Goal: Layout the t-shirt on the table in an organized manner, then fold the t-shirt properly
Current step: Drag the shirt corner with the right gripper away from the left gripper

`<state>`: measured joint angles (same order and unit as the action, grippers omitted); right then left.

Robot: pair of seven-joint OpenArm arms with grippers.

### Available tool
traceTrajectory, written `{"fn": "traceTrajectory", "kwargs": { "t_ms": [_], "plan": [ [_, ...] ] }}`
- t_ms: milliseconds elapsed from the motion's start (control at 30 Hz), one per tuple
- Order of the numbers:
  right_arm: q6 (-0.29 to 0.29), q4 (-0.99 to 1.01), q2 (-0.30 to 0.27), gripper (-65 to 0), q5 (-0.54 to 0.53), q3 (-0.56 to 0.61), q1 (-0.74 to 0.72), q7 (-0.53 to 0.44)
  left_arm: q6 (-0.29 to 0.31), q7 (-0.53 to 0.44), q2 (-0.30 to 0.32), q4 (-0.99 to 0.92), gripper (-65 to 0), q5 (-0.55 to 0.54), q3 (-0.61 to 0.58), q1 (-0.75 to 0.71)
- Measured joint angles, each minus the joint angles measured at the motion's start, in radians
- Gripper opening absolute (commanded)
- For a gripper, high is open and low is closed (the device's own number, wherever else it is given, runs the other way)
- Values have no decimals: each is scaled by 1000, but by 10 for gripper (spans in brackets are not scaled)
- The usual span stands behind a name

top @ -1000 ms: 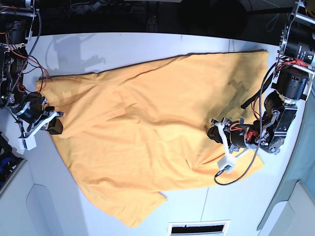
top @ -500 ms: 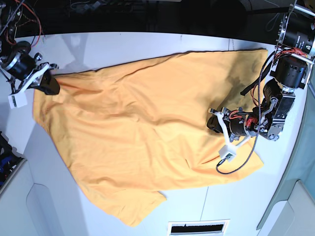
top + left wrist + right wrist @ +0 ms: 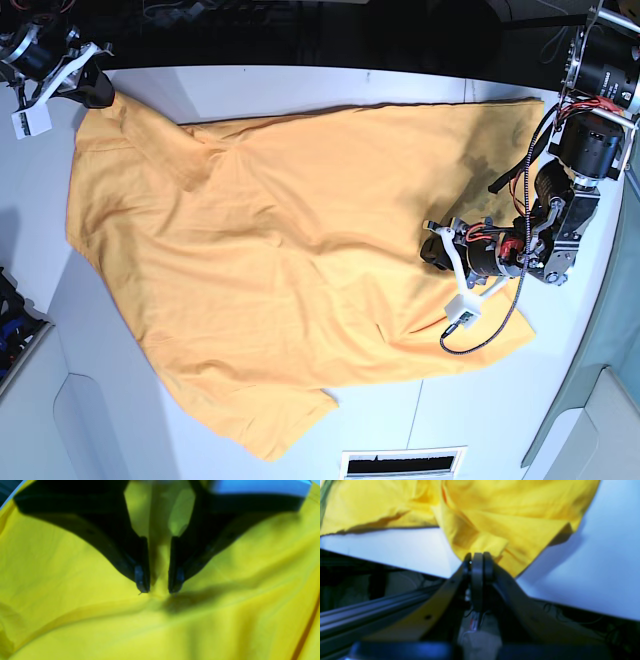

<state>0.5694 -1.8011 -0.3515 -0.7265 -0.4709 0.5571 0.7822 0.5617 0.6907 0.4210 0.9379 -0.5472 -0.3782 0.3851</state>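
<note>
The orange t-shirt (image 3: 280, 260) lies spread over the white table (image 3: 300, 85), with creases across its middle. My right gripper (image 3: 97, 90) is at the far left corner of the table, shut on a corner of the t-shirt (image 3: 507, 510). In the right wrist view its closed tips (image 3: 477, 555) pinch the folded hem above the table (image 3: 607, 567). My left gripper (image 3: 430, 250) rests on the shirt's right part. In the left wrist view its black fingers (image 3: 142, 585) stand a little apart, and the t-shirt (image 3: 75, 620) lies beneath the empty gap in the left gripper (image 3: 158, 587).
A slotted vent (image 3: 403, 464) sits at the table's front edge. The left arm's white camera mount and cable (image 3: 462, 310) hang over the shirt's right edge. Dark space lies beyond the far edge, and grey panels stand at the lower left.
My right gripper has carried the shirt corner from the left edge up to the far left corner, drawing the left part of the shirt out flatter. The left gripper has stayed put.
</note>
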Motion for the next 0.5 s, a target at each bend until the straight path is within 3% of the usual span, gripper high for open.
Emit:
{"fn": "traceTrajectory", "kwargs": {
  "t_ms": [400, 433, 500],
  "plan": [
    [0, 4, 0, -650, 2, 0, 80, 1, 0, 0, 0, 0, -477, -15, 0, -3],
    [0, 4, 0, -637, 15, 0, 80, 1, 0, 0, 0, 0, -477, -14, 0, -3],
    [0, 4, 0, -514, 27, 0, 80, 2, 0, 0, 0, 0, -477, -14, 0, -3]
  ]
}}
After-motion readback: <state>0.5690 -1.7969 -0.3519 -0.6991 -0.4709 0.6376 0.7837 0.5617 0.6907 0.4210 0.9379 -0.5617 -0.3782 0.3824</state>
